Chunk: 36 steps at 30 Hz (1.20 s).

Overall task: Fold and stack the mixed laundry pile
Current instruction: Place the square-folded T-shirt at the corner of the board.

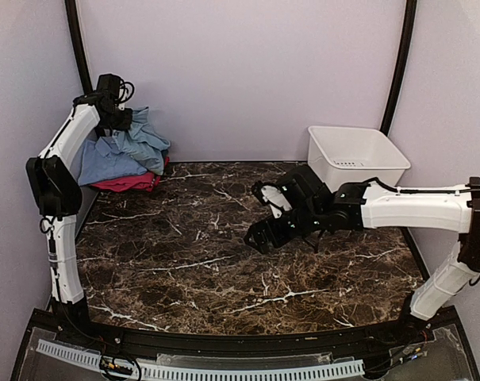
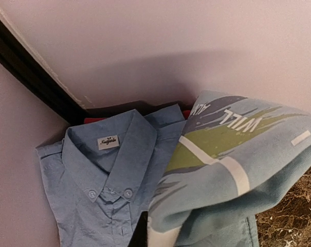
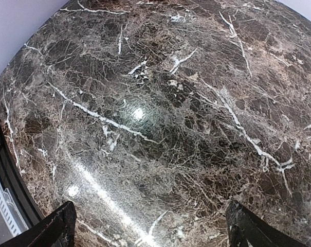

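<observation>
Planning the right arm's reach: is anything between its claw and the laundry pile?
Nothing visible. Only marble tabletop lies between the open right claw and the laundry pile in the far-left corner; the white tub sits off to the right.

Laundry pile: loose heap, far left corner of table.
Collared shirt: pale blue, lying flat, front up, collar tips buttoned down, white label inside neck, collar toward corner.
Tee: pale blue, print in white, green and grey with white lettering; bunched, folded over itself, raised above shirt, overlapping it right of collar in left wrist view.
Pink piece: magenta, bottom of pile, edge sticking out from under blue cloth.
</observation>
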Tool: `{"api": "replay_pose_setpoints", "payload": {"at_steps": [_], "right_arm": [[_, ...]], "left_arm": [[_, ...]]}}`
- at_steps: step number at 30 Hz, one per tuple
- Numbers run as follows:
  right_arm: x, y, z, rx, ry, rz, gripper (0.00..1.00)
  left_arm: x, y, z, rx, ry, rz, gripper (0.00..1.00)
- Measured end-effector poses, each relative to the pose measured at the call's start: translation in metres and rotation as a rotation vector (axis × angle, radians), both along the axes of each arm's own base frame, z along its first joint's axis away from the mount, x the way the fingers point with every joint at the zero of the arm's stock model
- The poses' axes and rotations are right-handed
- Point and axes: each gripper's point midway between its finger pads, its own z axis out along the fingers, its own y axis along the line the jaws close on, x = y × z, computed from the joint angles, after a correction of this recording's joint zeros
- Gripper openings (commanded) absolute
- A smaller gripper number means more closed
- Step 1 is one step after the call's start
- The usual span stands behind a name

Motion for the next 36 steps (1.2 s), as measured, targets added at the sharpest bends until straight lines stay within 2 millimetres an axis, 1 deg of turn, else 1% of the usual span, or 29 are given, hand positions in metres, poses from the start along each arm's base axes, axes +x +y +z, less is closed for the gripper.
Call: {"api": "replay_pose_setpoints", "payload": {"at_steps": [6,9,11,13,14,15,16,17,18,19,20,21,22,24,25,26,28,31,33,36], "right_arm": [[0.008,0.008,-0.004,-0.021,0.006,0.008,0.98],[0.013,0.012,-0.004,-0.030,0.009,0.009,0.97],[0.016,0.014,-0.005,-0.038,0.011,0.009,0.97],[0.018,0.015,-0.006,-0.043,0.015,0.011,0.97],[0.017,0.016,-0.007,-0.045,0.021,0.016,0.97],[0.018,0.017,-0.008,-0.046,0.026,0.019,0.97],[0.018,0.017,-0.010,-0.049,0.031,0.020,0.97],[0.018,0.018,-0.012,-0.053,0.037,0.023,0.97],[0.018,0.019,-0.013,-0.055,0.041,0.025,0.97],[0.018,0.021,-0.015,-0.058,0.047,0.029,0.97],[0.018,0.022,-0.016,-0.060,0.052,0.032,0.97],[0.018,0.023,-0.017,-0.061,0.057,0.036,0.96],[0.017,0.023,-0.018,-0.064,0.060,0.038,0.96],[0.016,0.023,-0.018,-0.066,0.067,0.041,0.96],[0.016,0.024,-0.017,-0.065,0.068,0.042,0.96],[0.016,0.024,-0.016,-0.062,0.069,0.044,0.96],[0.016,0.025,-0.015,-0.058,0.072,0.049,0.96],[0.015,0.027,-0.012,-0.052,0.073,0.054,0.96],[0.015,0.027,-0.012,-0.050,0.076,0.055,0.96],[0.014,0.028,-0.013,-0.048,0.080,0.057,0.95]], "left_arm": [[0.005,0.047,-0.016,-0.010,0.005,0.081,0.00],[0.008,0.074,-0.023,-0.010,0.002,0.124,0.00],[0.012,0.094,-0.033,-0.010,0.006,0.157,0.01],[0.014,0.112,-0.047,-0.007,0.022,0.183,0.12],[0.016,0.120,-0.055,-0.006,0.032,0.194,0.15],[0.018,0.127,-0.065,-0.006,0.044,0.204,0.25],[0.019,0.131,-0.071,-0.005,0.052,0.209,0.31],[0.021,0.139,-0.082,-0.013,0.064,0.223,0.39],[0.024,0.142,-0.090,-0.016,0.072,0.227,0.42],[0.026,0.148,-0.099,-0.025,0.079,0.238,0.49],[0.028,0.153,-0.106,-0.026,0.087,0.245,0.53],[0.029,0.156,-0.113,-0.031,0.095,0.251,0.61],[0.029,0.159,-0.117,-0.031,0.099,0.256,0.64],[0.030,0.164,-0.121,-0.037,0.098,0.281,0.74],[0.030,0.165,-0.120,-0.040,0.093,0.290,0.77],[0.031,0.166,-0.117,-0.051,0.081,0.306,0.83],[0.031,0.170,-0.109,-0.064,0.056,0.327,0.88],[0.032,0.175,-0.099,-0.095,0.019,0.362,0.89],[0.029,0.179,-0.100,-0.110,0.020,0.386,0.90],[0.020,0.187,-0.105,-0.114,0.042,0.444,0.93]]}}
